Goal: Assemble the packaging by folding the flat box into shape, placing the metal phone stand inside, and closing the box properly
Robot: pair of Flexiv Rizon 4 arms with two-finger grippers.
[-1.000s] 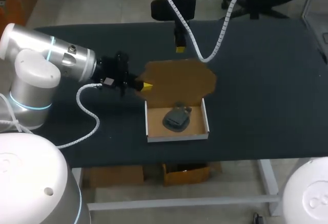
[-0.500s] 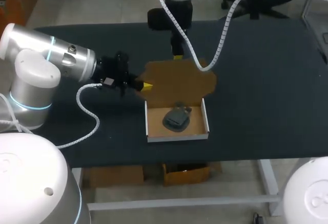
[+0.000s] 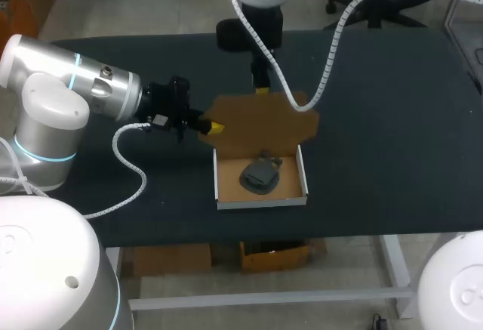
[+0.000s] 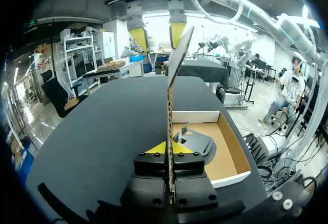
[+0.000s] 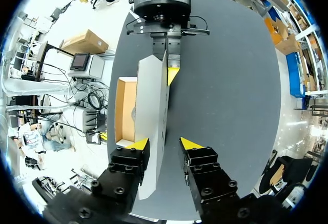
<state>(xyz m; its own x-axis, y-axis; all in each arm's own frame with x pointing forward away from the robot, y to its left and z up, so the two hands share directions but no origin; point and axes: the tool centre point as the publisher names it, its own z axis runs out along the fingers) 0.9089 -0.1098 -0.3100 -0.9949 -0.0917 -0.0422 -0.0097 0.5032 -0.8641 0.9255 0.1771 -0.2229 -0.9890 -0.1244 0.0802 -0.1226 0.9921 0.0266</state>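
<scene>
Right gripper [image 5: 164, 143] now astride lid [image 5: 152, 96]

The raised lid [image 3: 260, 122] walls off the box [image 3: 220, 183] from 12 o'clock. The left pincer [image 3: 216, 127] clamps the lid's 9 o'clock edge. The right pincer [image 3: 262, 88] straddles its 12 o'clock edge with fingers apart, so both approaches are blocked. The phone stand [image 3: 260, 174] fills the tray's middle. Bare desk [image 3: 392, 134] lies open at 3 o'clock. The right arm's cable [image 3: 326, 47] loops above the lid's 1 o'clock corner.
</scene>
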